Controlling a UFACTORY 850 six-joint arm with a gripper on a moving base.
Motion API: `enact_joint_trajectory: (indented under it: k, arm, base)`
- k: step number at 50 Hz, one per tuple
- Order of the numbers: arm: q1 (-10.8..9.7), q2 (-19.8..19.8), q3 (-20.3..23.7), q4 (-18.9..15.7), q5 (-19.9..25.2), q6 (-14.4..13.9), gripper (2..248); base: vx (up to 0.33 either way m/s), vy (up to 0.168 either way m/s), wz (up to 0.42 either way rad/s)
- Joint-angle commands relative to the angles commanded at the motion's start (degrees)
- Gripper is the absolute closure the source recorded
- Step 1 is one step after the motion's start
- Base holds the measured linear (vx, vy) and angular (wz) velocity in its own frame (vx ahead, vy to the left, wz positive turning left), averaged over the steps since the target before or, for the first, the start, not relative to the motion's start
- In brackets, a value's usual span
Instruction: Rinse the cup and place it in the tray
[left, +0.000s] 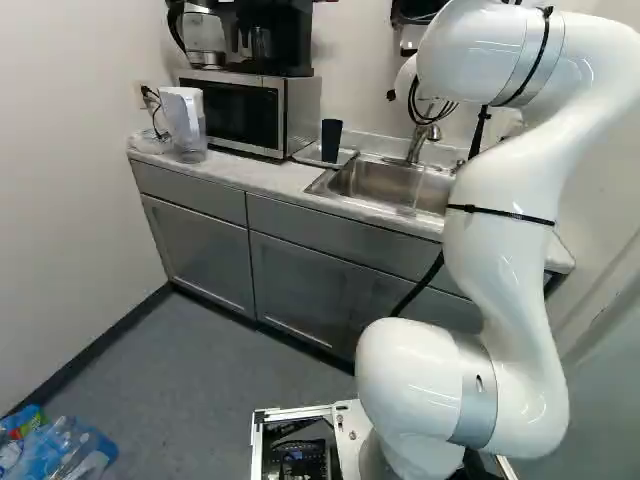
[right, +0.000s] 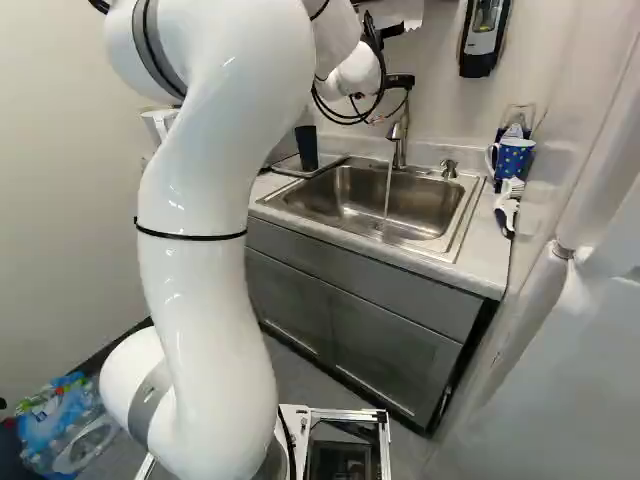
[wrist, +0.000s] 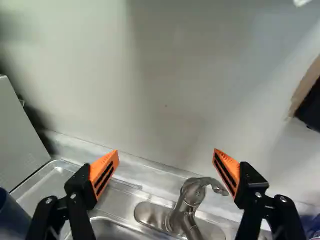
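Dark blue tapered cup (left: 331, 141) stands on the shallow grey tray (left: 311, 154), upper middle of the left base view. The black end effector (right: 400, 82) has its orange-padded fingers wide apart.

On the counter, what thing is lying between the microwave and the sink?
Between the microwave and the sink lies the tray, with the dark cup standing upright on it. The left base view shows this.

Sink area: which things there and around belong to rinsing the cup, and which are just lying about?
Likely for the job:
dark cup
tray
sink
running tap
gripper

Just lying about:
microwave
dotted mug
plastic bottles
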Motion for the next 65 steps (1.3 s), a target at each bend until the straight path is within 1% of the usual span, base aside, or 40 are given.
enact_joint_trajectory:
  k: [23, 45, 55, 65]
  arm:
    - [0.0, 0.1, 0.1, 0.0, -4.2, 0.0, 3]
    - [0.5, 0.9, 1.1, 0.0, -7.8, 0.0, 3]
    - [0.7, 1.6, 2.0, 0.0, -9.0, 0.0, 3]
    - [1.0, 1.9, 2.3, 0.0, -9.1, 0.0, 3]
  base:
    - [0.0, 0.0, 0.0]
    - [0.0, 0.0, 0.0]
    - [0.0, 0.0, 0.0]
    - [0.0, 0.0, 0.0]
